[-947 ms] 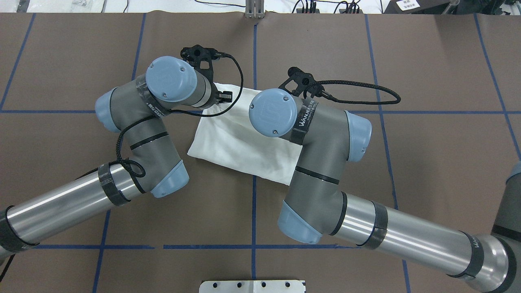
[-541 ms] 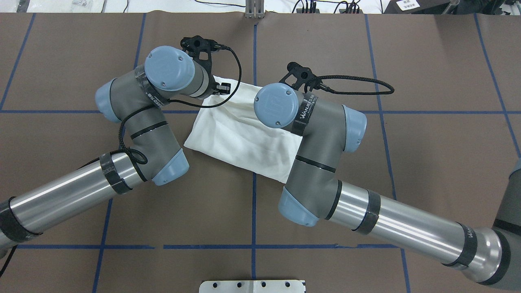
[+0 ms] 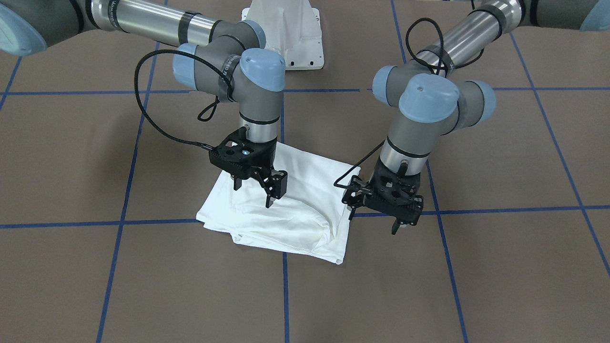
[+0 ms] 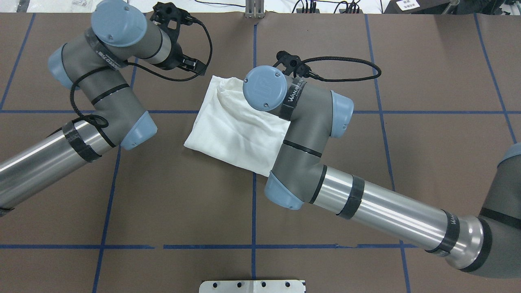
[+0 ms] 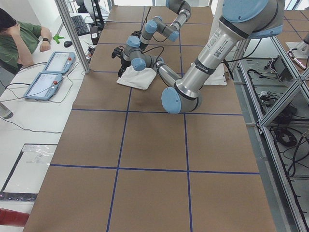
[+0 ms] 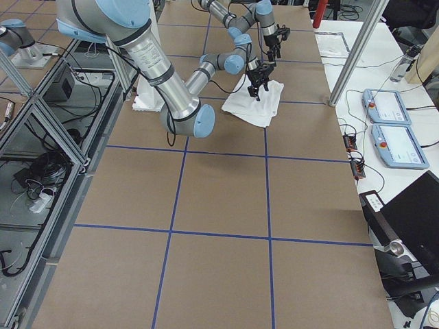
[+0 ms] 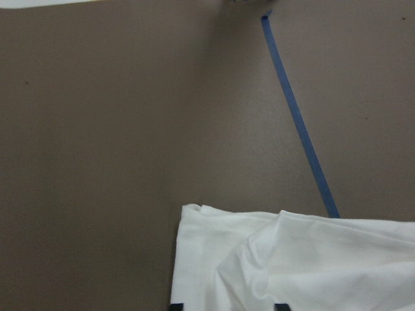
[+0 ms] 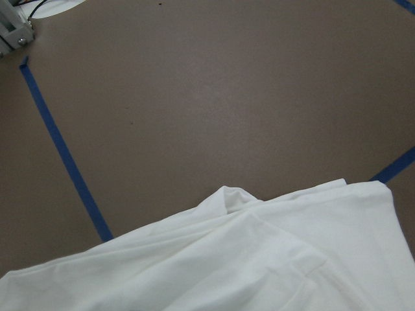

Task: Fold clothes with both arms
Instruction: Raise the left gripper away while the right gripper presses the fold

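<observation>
Brown matte table covering (image 4: 171,195), divided into squares by blue tape lines (image 4: 253,211), carries the whole scene. Left: the silver-grey jointed left arm (image 4: 101,93), with light blue joint caps, holds its black two-finger left gripper (image 3: 374,218) near the far left corner of the shirt, clear of the cloth, fingers spread and empty. Centre: the white long-sleeved cotton shirt (image 4: 228,130) lies over a tape crossing as a compact, roughly rectangular bundle, skewed to the grid, its top layer rumpled along the far edge. Right: the matching right arm (image 4: 305,122) hangs the right gripper (image 3: 252,195) over the far part of the shirt, fingers apart, gripping nothing; contact with the cloth cannot be told. Judged step: between folds, neither gripper engaged. The next move calls for the right gripper alone to pinch the cloth, while the left stays clear.
</observation>
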Motion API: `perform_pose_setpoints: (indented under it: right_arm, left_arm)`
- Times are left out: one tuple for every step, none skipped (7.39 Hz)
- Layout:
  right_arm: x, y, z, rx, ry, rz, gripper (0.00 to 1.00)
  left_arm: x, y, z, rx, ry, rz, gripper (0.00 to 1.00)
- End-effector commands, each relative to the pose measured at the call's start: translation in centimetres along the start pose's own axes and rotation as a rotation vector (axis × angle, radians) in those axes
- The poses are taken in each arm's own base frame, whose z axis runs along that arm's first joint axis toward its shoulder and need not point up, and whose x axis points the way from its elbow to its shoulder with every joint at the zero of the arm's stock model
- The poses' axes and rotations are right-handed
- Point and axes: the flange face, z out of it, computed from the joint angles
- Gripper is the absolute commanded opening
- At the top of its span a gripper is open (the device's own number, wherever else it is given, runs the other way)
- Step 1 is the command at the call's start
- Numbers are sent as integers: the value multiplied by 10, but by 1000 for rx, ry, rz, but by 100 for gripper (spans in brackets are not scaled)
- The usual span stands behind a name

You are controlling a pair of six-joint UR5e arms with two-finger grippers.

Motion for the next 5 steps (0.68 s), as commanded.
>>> perform_pose_setpoints:
  right_arm:
    - [-39, 16, 13, 6, 41, -7, 100]
    - [-47, 19, 17, 11, 55, 48, 95]
    - [-59, 28, 17, 11, 68, 105, 92]
    - [-69, 38, 14, 13, 69, 180, 89]
    - [-71, 47, 13, 21, 65, 195, 85]
  left_arm:
    - [-19, 4, -1, 4, 1, 34, 100]
    - [-19, 5, -2, 5, 2, 34, 100]
    - [-21, 4, -2, 7, 0, 32, 100]
    - [-23, 2, -3, 9, -2, 31, 100]
    - [-27, 0, -6, 13, -5, 28, 100]
